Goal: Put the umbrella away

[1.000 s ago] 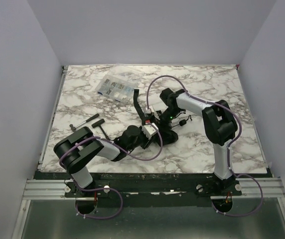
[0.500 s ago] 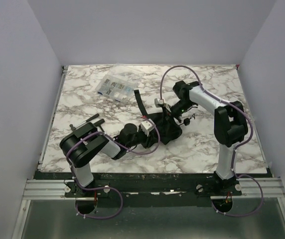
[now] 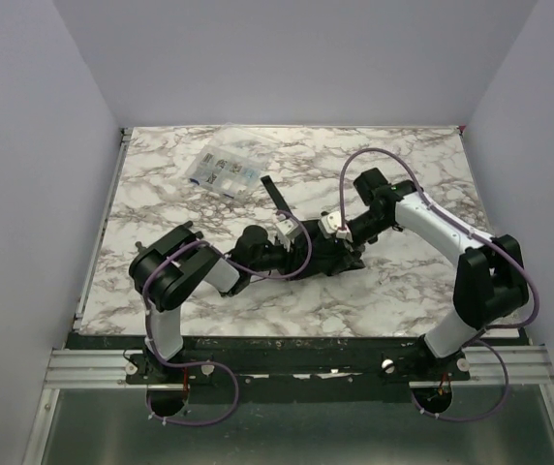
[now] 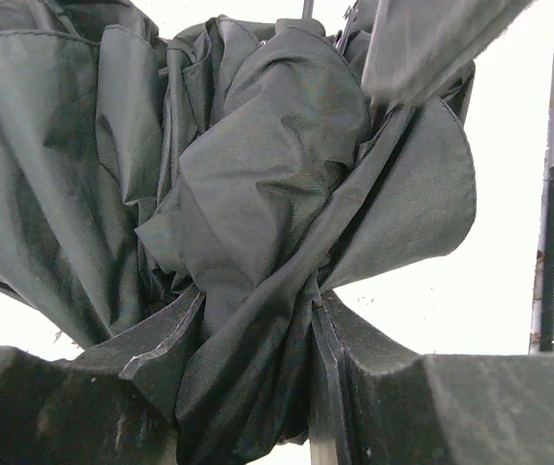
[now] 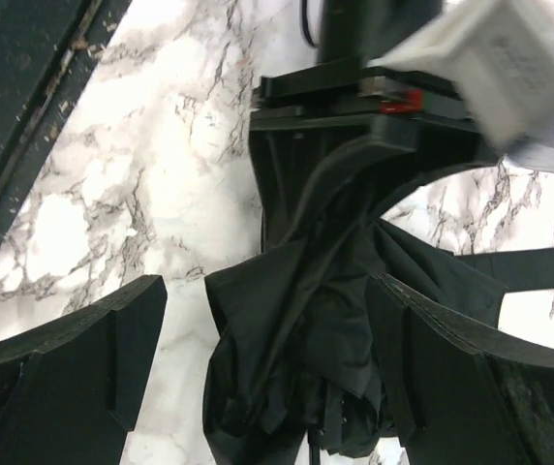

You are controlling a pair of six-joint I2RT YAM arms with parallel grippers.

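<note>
**Umbrella: left hold on, right side coming in again**

Umbrella (image 3: 333, 256) is lying as a crumpled dark bundle near the middle of the worktop (image 3: 403, 291), well apart from the clear box (image 3: 221, 171) at the back, left of centre.

- **Left fingers** (image 4: 471, 407) are clamping a bunch of canopy folds between them, and the fabric is fanning out loose beyond the pinch.
- **Right fingers** (image 5: 74, 358) are standing wide apart, straddling the bundle from the opposite side without visibly touching it.
- **Change over the last second:** the right arm (image 3: 432, 218) has been swinging outward and stretching flatter, with its wrist rising above the bundle. The left arm (image 3: 209, 271) has been reaching further in, carrying the bundle slightly with it.
- **Reading:** the canopy is looking far from tidy, so the task is probably sitting at the gathering stage. The right side is likely lining up to squeeze the loose folds.
</note>
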